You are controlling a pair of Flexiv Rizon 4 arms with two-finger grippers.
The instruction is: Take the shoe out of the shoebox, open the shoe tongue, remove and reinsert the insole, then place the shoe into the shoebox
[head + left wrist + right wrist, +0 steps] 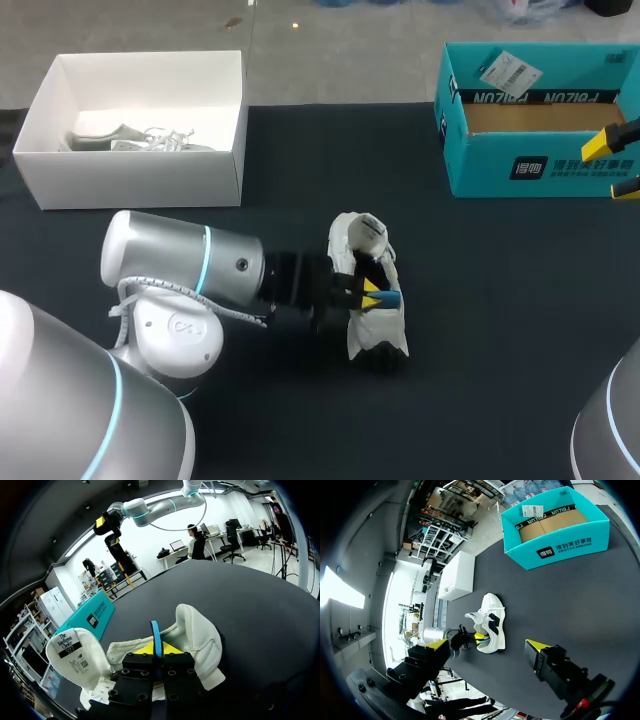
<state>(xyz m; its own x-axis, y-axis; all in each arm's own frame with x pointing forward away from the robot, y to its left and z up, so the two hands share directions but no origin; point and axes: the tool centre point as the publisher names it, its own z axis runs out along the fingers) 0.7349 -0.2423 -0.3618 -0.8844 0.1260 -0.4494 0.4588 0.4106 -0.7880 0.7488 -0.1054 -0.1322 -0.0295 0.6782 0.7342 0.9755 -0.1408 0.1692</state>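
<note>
The left gripper (375,293) is pinching the blue insole (155,636) inside the white shoe (350,232); the right gripper (486,645) is hovering spread, well apart from it.

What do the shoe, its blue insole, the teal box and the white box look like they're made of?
Shoe: matte white, softly creased and padded, probably synthetic leather or textile.
Insole: thin blue sheet seen edge-on, perhaps foam.
Teal box: printed cardboard, with raw brown flaps inside.
White box: thin, straight, smooth walls, likely coated card.
</note>
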